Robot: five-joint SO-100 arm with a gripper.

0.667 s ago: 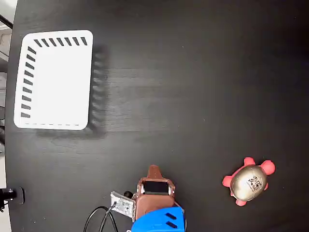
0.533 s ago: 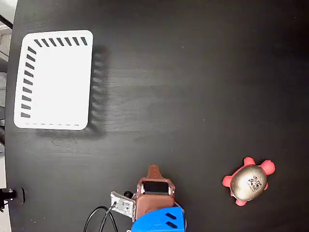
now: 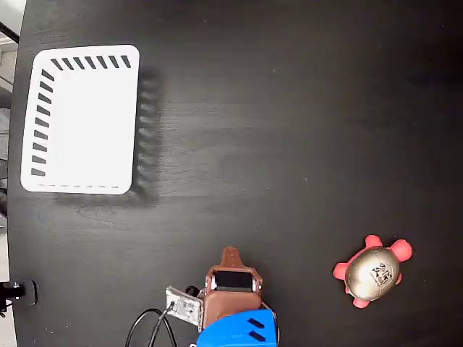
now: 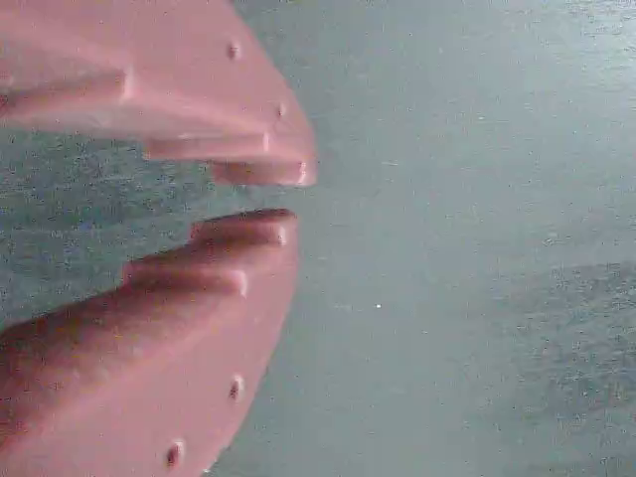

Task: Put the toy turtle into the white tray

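The toy turtle (image 3: pixel 374 272), gold shell with pink-red head and legs, lies on the black table at the lower right of the fixed view. The white tray (image 3: pixel 81 119) stands at the upper left, nothing inside it. My gripper (image 3: pixel 230 256) is folded back near the bottom centre, well left of the turtle and far below the tray. In the wrist view the gripper (image 4: pixel 293 196) shows two reddish-brown fingers nearly touching, nothing between them, only bare table behind. Neither turtle nor tray appears in the wrist view.
The arm's blue body (image 3: pixel 239 331) and a small board (image 3: pixel 182 305) with a black cable (image 3: pixel 145 325) sit at the bottom edge. The table's left edge (image 3: pixel 16 217) runs just beside the tray, with a black clamp (image 3: pixel 14 291) on it.
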